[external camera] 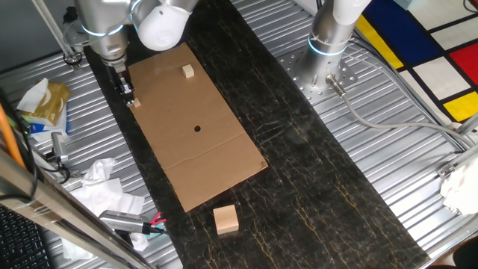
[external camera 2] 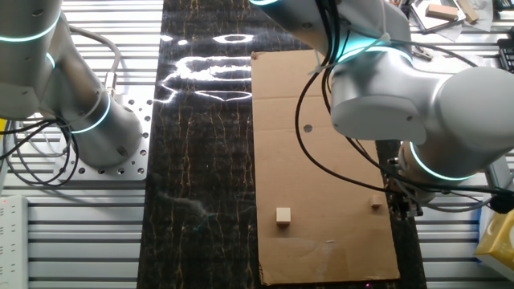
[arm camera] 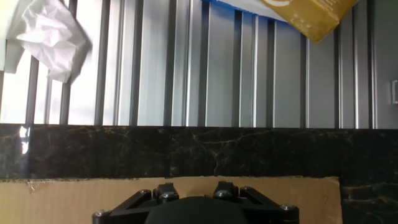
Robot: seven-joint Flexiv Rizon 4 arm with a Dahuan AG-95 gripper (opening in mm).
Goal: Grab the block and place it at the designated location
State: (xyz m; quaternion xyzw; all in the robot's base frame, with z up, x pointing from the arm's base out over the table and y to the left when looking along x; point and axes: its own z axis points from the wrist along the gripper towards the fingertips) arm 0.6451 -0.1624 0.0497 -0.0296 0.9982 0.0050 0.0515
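The hand [external camera: 128, 93] is low at the cardboard sheet's [external camera: 216, 157] edge with the block [external camera: 136, 103] at its fingertips, whether clenched I cannot tell, well apart from the black dot [external camera: 197, 128].

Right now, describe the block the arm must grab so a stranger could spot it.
Find the brown cardboard sheet on the dark strip. At its edge, by the gripper, sits the tiny tan cube. It is smaller than the pale block on the sheet and the large wooden cube off it.
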